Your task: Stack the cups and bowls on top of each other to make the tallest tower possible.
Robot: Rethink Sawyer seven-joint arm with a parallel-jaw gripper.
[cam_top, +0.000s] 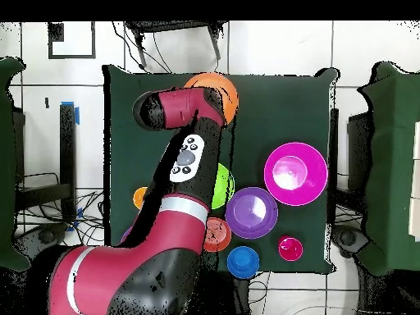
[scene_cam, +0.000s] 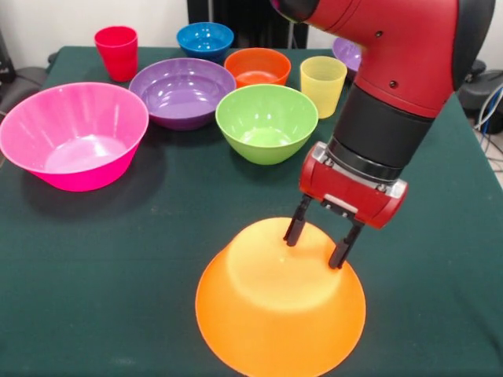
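Claw [scene_cam: 318, 250] open — over upturned orange bowl [scene_cam: 280, 306].

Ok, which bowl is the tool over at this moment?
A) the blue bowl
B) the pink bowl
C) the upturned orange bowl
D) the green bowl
C: in the front view the tool hangs with its fingers spread over the top of the upturned orange bowl, while the pink bowl, green bowl and blue bowl sit upright farther back, away from it.
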